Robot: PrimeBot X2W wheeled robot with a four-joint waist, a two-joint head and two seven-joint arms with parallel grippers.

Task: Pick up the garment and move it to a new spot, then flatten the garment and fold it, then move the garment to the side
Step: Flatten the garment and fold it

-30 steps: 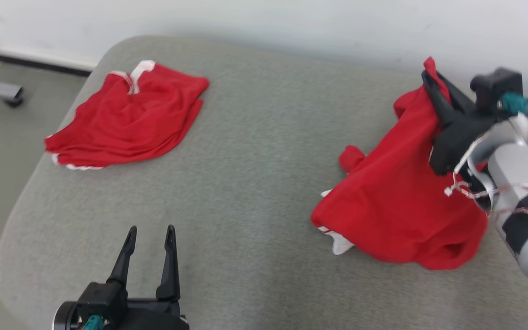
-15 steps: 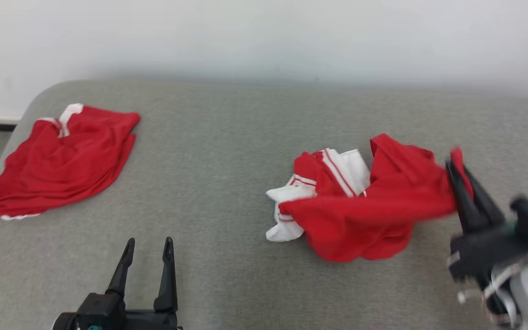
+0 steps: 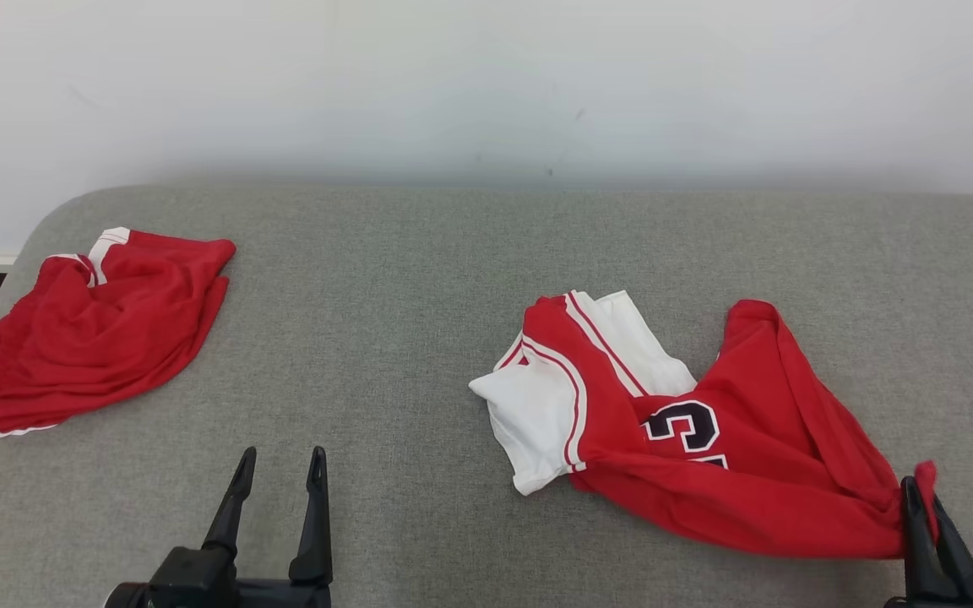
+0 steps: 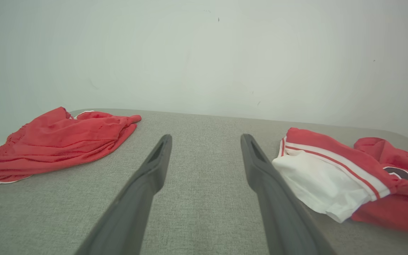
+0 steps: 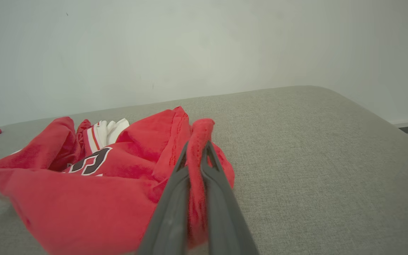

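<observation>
A crumpled red jersey, right of centre on the grey cushion, is pinched at one edge by the right gripper; the left gripper is spread wide, empty. The grip could be lost if dragged.

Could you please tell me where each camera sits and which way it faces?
Head view: on the head, facing forward and down over the grey cushion; left gripper lower left, right gripper lower right.
Left wrist view: left wrist, facing the wall along its open fingers.
Right wrist view: right wrist, looking along fingers shut on the red jersey.
Shared: all three show the red jersey.
</observation>
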